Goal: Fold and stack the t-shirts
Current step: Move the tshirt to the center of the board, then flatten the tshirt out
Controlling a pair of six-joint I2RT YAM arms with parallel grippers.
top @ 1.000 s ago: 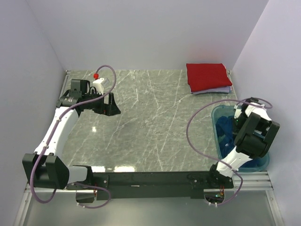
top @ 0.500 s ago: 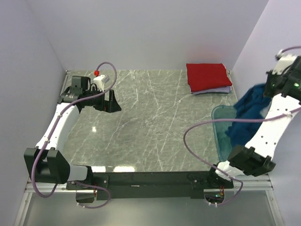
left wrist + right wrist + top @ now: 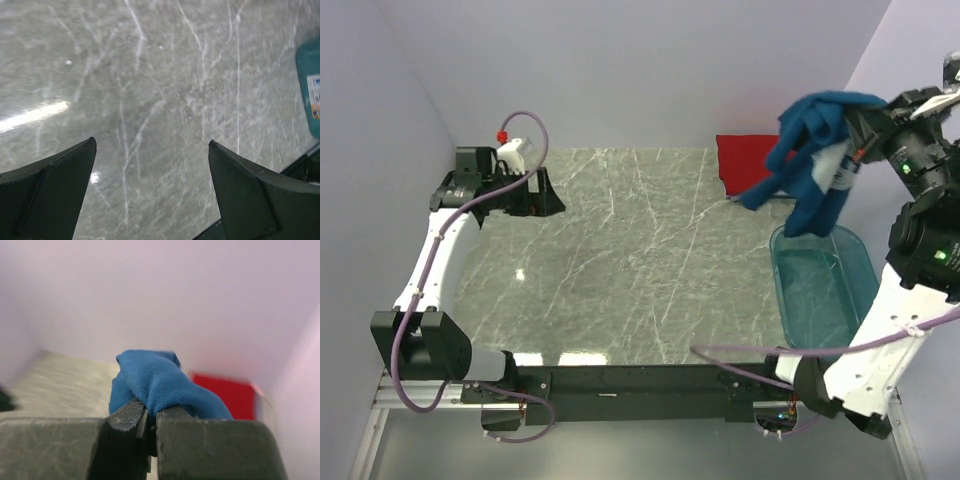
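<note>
The right fingers (image 3: 127, 416) are clamped on the blue t-shirt (image 3: 810, 150), holding it high above the tub (image 3: 779, 285), apparently to bring it clear onto the bench (image 3: 640, 260), while the left fingers (image 3: 55, 185) stand wide open and empty.

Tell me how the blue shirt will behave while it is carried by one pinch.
Likely very floppy: the blue shirt hangs in bunched folds from the right gripper, which is shut on one small pinch. Probably light, since that pinch holds all of it clear of the tub. It will likely swing and land crumpled, not flat.
</note>
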